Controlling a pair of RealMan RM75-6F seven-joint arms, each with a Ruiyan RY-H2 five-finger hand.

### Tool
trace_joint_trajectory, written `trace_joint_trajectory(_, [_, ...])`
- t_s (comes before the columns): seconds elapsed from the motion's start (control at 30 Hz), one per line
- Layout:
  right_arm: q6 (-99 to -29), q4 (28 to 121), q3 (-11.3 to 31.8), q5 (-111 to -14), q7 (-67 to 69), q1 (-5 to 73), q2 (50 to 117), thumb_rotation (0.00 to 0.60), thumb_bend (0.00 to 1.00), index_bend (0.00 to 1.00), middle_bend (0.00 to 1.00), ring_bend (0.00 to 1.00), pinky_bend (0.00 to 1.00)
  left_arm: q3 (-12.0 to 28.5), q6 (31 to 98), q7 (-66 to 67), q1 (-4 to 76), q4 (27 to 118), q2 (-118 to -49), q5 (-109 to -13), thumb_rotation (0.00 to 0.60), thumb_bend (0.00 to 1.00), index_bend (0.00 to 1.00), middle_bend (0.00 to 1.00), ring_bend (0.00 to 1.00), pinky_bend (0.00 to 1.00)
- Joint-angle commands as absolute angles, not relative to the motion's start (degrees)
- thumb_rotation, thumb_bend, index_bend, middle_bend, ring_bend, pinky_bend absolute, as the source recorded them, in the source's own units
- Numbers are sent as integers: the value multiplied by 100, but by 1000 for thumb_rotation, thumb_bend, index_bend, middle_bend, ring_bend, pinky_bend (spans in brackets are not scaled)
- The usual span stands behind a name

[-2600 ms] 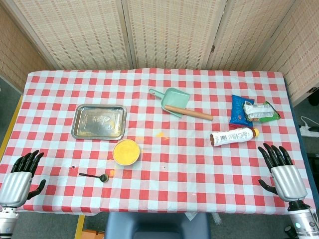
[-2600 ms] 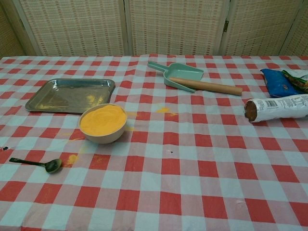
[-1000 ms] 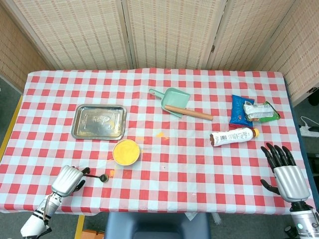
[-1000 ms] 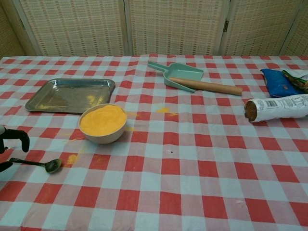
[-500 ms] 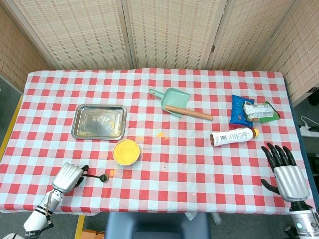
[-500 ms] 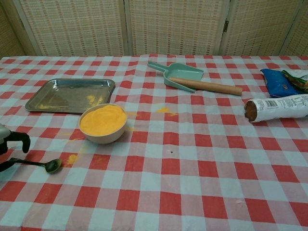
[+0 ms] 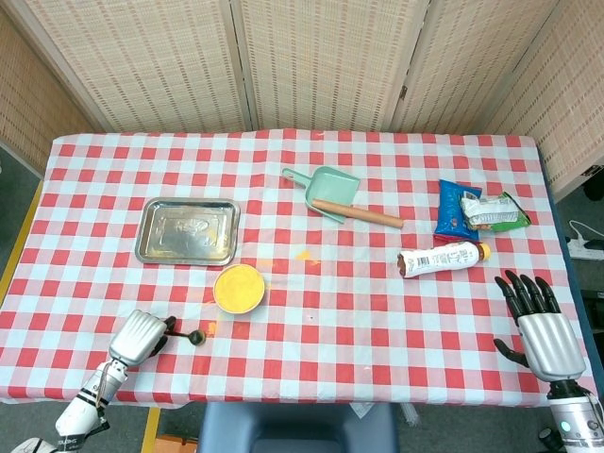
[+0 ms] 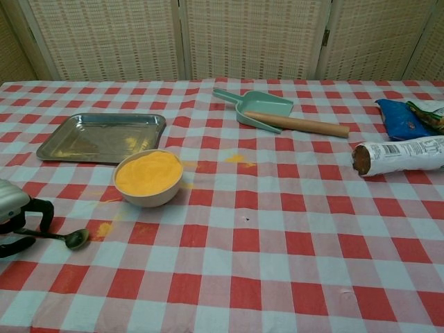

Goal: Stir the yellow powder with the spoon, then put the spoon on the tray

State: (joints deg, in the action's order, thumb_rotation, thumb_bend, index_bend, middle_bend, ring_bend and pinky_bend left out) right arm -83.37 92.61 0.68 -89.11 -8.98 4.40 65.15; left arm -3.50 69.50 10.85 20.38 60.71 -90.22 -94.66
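The table (image 7: 377, 311), under a red-and-white checked cloth, carries everything. The steel tray (image 7: 187, 231) lies beyond the left hand (image 7: 138, 337), well apart from it, bare but for traces of yellow dust. A mint dustpan scoop with a wooden rolling pin lying across it (image 7: 332, 193) sits far off to that hand's right and further back. A white bottle on its side (image 7: 442, 259) lies just ahead of the right hand (image 7: 540, 330), with a blue snack bag (image 7: 453, 209) and a green packet (image 7: 494, 211) beyond it. The bowl of yellow powder (image 7: 239, 287) stands near the left hand, ahead and to its right. The spoon (image 8: 64, 238) lies flat on the cloth, its bowl pointing right; the left hand's dark fingers (image 8: 40, 211) curl over the handle end, though whether they actually grip it cannot be told. The right hand hovers near the table's edge, fingers spread, holding nothing.
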Motion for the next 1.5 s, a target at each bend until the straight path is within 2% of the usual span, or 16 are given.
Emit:
trace_joint_trajectory(0.03, [-8334,9262,69,-8907,-905,440,6514,600,85,0,0,0,0,-362,6941,1067,2047,6027,-9049,-9450,600,389,524,1000,1000,1000])
trace_joint_trajectory(1.27, [-8318,9301,59,-8895,-999,436,6531,600,86,0,0,0,0,-442,7078,822,2014,6091,-8944,-9308,600,392,669,1000,1000,1000])
trace_joint_trajectory(1.5, [-8302,9304,58,-8896,-977,444,6521,600,85,0,0,0,0,-365,7279,822,1968,6705,-8523,-9258,600,392,671,1000,1000,1000])
